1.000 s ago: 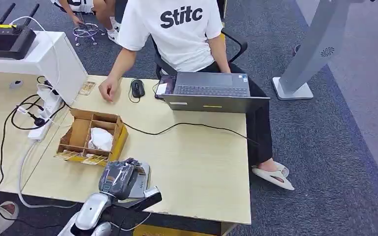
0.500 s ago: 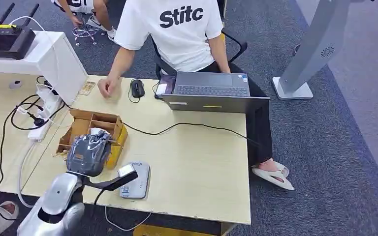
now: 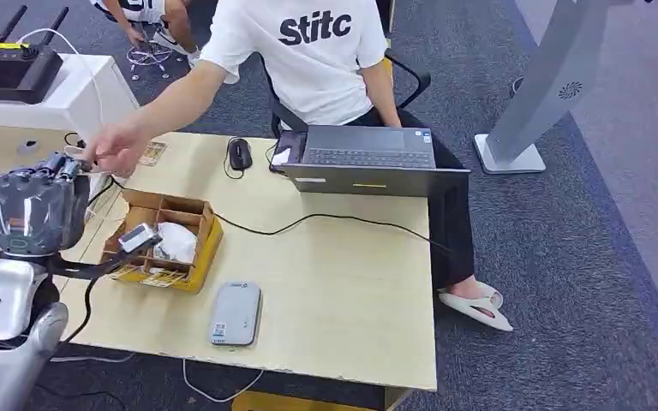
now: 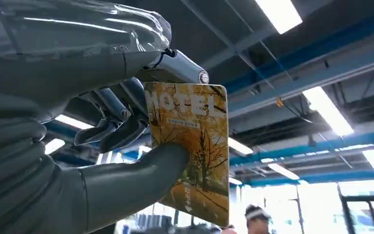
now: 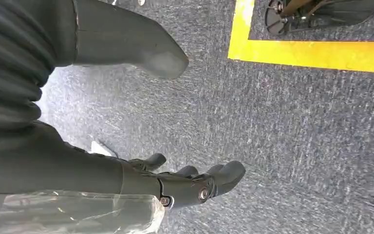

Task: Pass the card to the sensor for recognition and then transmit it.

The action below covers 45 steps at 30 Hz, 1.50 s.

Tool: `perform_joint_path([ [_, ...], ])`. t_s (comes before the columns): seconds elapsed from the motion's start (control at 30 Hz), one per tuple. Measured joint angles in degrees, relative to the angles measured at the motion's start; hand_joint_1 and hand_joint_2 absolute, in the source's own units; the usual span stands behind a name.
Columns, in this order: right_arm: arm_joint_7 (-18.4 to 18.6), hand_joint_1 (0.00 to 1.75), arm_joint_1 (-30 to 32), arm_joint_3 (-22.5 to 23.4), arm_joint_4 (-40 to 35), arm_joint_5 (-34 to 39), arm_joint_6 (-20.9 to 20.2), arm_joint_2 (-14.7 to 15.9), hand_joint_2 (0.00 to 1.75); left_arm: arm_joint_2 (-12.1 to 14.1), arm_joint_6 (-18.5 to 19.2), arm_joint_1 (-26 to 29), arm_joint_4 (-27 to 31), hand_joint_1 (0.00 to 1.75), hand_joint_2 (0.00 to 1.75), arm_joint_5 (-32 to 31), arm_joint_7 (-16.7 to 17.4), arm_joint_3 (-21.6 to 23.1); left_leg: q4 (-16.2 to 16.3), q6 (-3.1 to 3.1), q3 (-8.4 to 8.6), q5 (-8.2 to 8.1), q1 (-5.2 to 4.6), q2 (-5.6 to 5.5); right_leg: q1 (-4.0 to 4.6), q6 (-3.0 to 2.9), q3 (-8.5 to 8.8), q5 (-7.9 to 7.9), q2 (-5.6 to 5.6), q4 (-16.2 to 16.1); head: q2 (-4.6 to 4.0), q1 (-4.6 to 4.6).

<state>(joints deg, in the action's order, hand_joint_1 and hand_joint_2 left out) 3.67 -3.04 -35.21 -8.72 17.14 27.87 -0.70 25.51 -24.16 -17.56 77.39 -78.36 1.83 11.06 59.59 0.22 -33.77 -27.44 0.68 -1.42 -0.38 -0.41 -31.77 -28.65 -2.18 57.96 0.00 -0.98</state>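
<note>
Left hand [image 4: 102,146] raised beside table [image 3: 343,282], thumb and fingers pinching hotel card [image 4: 192,146] | person's hand [image 3: 118,152] close by, possibly touching | right hand [image 5: 175,187] empty, fingers apart, over carpet | card reader [image 3: 236,313] on table

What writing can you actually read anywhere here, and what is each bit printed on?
"Stitc" in black on the seated person's white T-shirt.
"HOTEL", pale and partly hidden, on the autumn-tree card that the left hand holds.
Small lines lower on the card: too small to read.
Labels on the grey card reader and the laptop stickers: too small to read.
</note>
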Motion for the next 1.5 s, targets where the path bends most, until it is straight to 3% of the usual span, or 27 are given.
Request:
perform_joint_path([
  [0.2,0.20,0.00,-0.07,-0.94,0.00,-0.17,0.07,0.02,1.75,-0.54,-7.63,-4.33,-13.40,1.75,1.75,-1.38,-0.81,-3.08,0.00,-0.05,0.00,0.04,0.00,-0.03,0.00,-0.01,0.00,0.01,0.01,0.00,0.00,0.00],
  [0.47,2.47,0.00,-0.23,-1.59,0.07,-0.61,0.24,0.11,1.75,-4.15,-9.28,-7.00,-23.88,1.75,1.75,-3.17,-1.96,-3.41,0.02,-0.04,-0.01,0.04,-0.02,-0.04,-0.02,0.00,-0.02,0.04,-0.03,-0.01,0.00,0.02],
  [0.5,2.76,0.00,-0.23,-1.84,0.07,-0.85,0.24,0.11,1.75,-4.61,-9.26,-7.21,-24.34,0.19,1.75,-3.19,-1.99,-3.41,0.03,-0.05,-0.01,0.04,-0.02,-0.01,-0.02,0.00,-0.03,0.04,-0.05,-0.01,0.00,0.00],
  [0.53,2.78,0.00,-0.23,-2.01,0.07,-0.87,0.24,0.11,1.75,-5.16,-9.20,-7.51,-24.69,0.00,0.00,-3.19,-1.99,-3.41,0.03,-0.04,-0.03,0.04,-0.02,-0.01,-0.02,0.00,-0.05,0.04,-0.06,-0.01,0.00,0.00],
  [0.73,2.05,0.00,-0.32,-2.78,0.04,-1.29,0.24,0.09,1.75,-8.35,-7.58,-9.30,-25.59,0.00,0.00,-1.05,-0.87,-3.41,0.03,-0.04,-0.09,0.03,-0.02,-0.10,-0.02,0.00,-0.07,0.03,0.03,-0.03,0.00,0.00],
  [0.97,1.62,0.00,-0.38,-3.61,0.04,-1.57,0.74,-0.02,1.75,-10.84,-6.88,-8.15,-23.07,0.00,0.00,5.56,-3.67,-3.41,0.03,-0.05,-0.08,0.04,-0.01,-0.08,-0.02,0.00,-0.07,0.03,0.02,-0.02,0.00,0.00],
  [1.0,1.83,0.00,-0.36,-3.69,0.04,-1.55,0.98,-0.07,1.75,-11.19,-5.94,-7.20,-20.66,0.00,1.75,6.78,-4.15,-3.41,0.03,-0.05,-0.08,0.04,-0.02,-0.07,-0.02,0.00,-0.07,0.03,0.00,-0.02,0.00,0.00],
  [1.07,2.27,0.00,-0.27,-3.74,0.04,-1.46,1.31,-0.11,1.75,-11.78,-3.29,-5.44,-17.27,0.00,1.75,9.21,-4.96,-3.38,0.03,-0.05,-0.10,0.04,-0.02,-0.07,-0.02,0.00,-0.08,0.03,0.01,-0.02,0.00,0.07],
  [1.23,2.19,0.00,-0.10,-3.74,0.07,0.37,1.99,-0.57,1.75,-12.35,9.94,2.89,-2.98,0.00,1.75,13.94,-5.61,-2.23,0.01,-0.03,-0.15,0.00,-0.03,-0.03,-0.02,0.01,-0.12,0.00,-0.02,-0.03,0.00,0.04],
  [1.4,2.82,0.00,0.26,-3.69,0.11,1.53,2.14,-1.05,1.75,-9.66,16.45,12.57,8.96,0.00,1.75,15.67,-5.27,0.79,-0.01,0.00,-0.20,-0.05,-0.01,0.01,-0.02,0.00,-0.17,-0.03,-0.02,-0.03,0.00,0.04],
  [1.5,2.75,0.00,0.42,-3.61,0.15,2.08,2.19,-1.36,1.75,-6.31,18.26,18.08,14.83,0.00,1.75,15.67,-4.15,2.34,-0.02,-0.03,-0.18,-0.07,-0.01,0.06,-0.01,-0.01,-0.22,-0.04,-0.06,-0.03,0.00,0.02],
])
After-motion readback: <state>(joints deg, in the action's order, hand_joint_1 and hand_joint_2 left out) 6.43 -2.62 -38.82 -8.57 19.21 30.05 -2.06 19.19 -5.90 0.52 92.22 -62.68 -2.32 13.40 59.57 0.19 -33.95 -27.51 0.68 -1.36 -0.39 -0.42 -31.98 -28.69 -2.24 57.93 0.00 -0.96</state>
